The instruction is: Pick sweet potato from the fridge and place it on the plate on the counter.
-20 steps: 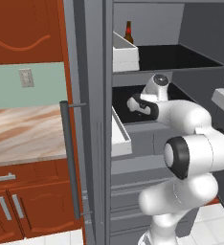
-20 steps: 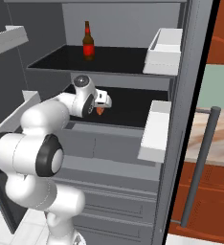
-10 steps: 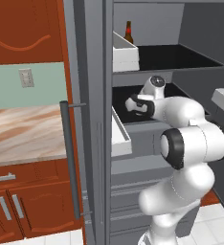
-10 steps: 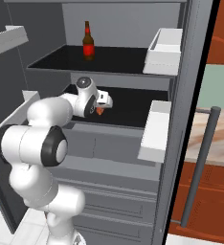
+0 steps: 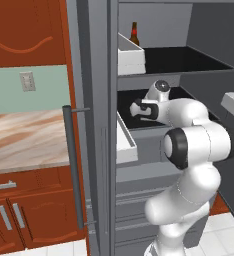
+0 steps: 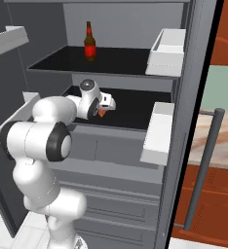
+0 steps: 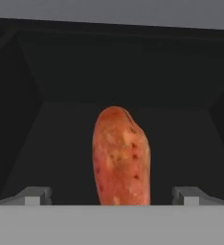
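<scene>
The gripper (image 6: 105,108) is inside the fridge (image 6: 194,73), over the middle dark shelf (image 6: 135,109). In the hand view, its two fingertips (image 7: 35,195) stand wide apart, one on each side of the sweet potato (image 7: 121,158), with a clear gap between each tip and the skin. The jaws are spread and clamp nothing.

The sweet potato lies on the middle shelf, lengthwise away from the hand camera. The hand view shows its mottled reddish-orange skin, all but the lower end, which the gripper hides. In the right base view only a small orange patch (image 6: 102,113) shows under the white hand. In the left base view the gripper (image 5: 138,109) covers that spot and the sweet potato cannot be made out.

Relative to the middle shelf:
- One shelf up stands a brown bottle (image 6: 89,42) with a red label, toward the rear. The left base view shows only its top (image 5: 134,34) behind a white door bin (image 5: 129,59).
- A second white bin (image 6: 157,131) hangs on the door at shelf level.
- Grey drawer fronts (image 6: 121,194) sit below.

The fridge's vertical bar handle (image 5: 73,165) is on the open door. Beyond the door, the left base view shows the counter (image 5: 26,142) above red-brown cabinets (image 5: 24,212).
</scene>
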Motion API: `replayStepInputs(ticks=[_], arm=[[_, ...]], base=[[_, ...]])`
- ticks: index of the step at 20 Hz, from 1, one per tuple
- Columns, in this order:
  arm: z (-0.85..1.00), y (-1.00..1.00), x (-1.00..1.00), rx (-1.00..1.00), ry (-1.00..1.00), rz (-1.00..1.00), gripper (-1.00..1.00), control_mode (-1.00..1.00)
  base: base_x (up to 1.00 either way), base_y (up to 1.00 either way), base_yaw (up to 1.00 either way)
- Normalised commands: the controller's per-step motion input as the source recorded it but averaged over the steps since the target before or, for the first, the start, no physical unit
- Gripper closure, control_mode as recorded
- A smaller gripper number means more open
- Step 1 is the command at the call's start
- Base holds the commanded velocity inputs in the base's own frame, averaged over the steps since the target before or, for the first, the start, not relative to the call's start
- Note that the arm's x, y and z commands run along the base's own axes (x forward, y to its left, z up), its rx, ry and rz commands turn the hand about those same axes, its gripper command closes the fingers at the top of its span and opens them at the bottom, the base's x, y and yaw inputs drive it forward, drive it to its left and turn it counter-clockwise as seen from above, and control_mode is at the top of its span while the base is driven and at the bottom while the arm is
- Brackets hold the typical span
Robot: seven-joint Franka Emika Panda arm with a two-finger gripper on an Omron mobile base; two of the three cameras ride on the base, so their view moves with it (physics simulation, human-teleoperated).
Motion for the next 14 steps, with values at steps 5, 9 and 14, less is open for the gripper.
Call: replayStepInputs(ticks=[5,9,14], arm=[[-0.09,0.0,0.14,0.0,0.0,0.0,-1.0,-1.0],[-0.06,0.0,0.14,0.0,0.0,0.0,-1.0,-1.0],[-0.11,0.0,0.1,0.01,0.01,0.0,-1.0,-1.0]], base=[[0.0,0.0,0.0],[0.0,0.0,0.0],[0.0,0.0,0.0]])
